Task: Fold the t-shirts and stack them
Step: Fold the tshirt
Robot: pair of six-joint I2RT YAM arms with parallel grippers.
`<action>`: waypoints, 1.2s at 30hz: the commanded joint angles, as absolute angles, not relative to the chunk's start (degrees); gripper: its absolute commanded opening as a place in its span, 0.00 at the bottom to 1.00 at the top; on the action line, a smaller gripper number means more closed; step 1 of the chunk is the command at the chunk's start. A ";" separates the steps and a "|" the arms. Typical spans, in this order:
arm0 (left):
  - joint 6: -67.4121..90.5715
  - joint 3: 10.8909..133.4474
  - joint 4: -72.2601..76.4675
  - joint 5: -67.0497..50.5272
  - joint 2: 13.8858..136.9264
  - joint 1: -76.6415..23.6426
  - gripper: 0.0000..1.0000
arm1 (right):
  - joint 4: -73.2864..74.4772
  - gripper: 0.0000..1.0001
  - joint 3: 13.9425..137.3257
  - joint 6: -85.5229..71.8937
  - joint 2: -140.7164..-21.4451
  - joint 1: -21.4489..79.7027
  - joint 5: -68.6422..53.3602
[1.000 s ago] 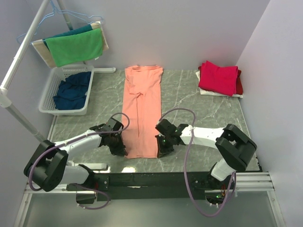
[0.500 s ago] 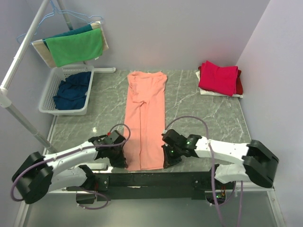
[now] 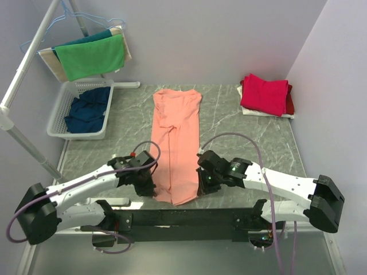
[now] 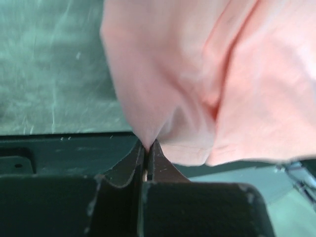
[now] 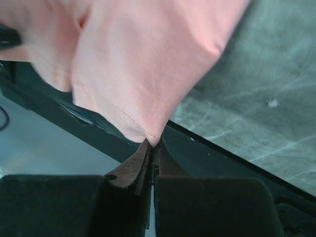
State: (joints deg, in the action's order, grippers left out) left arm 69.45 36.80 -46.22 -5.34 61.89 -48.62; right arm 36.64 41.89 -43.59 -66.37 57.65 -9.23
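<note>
Left hand [image 3: 148, 188] and right hand [image 3: 202, 187] are each clamped tight on a near hem corner of the salmon t-shirt [image 3: 176, 137]. The shirt stretches away from both hands along the desk [image 3: 241, 137].

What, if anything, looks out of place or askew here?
Nothing spilled or damaged. The salmon t-shirt lies in a long strip, its near hem pinched by the left pincer and right pincer and sagging between them. A navy t-shirt sits crumpled in the basket, unfolded.
</note>
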 commanded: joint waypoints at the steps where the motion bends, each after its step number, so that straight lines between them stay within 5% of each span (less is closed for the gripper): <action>1: 67.15 43.93 -47.55 2.36 68.18 -48.52 0.01 | 39.46 0.00 48.95 -40.70 -68.29 56.52 -2.03; 13: 58.11 62.48 -45.98 13.27 82.07 -33.85 0.01 | 35.60 0.00 62.39 -30.07 -79.27 42.20 1.32; 36: 44.83 97.90 -43.50 10.64 118.64 -24.44 0.02 | 30.94 0.00 84.19 -30.50 -109.33 30.24 -0.61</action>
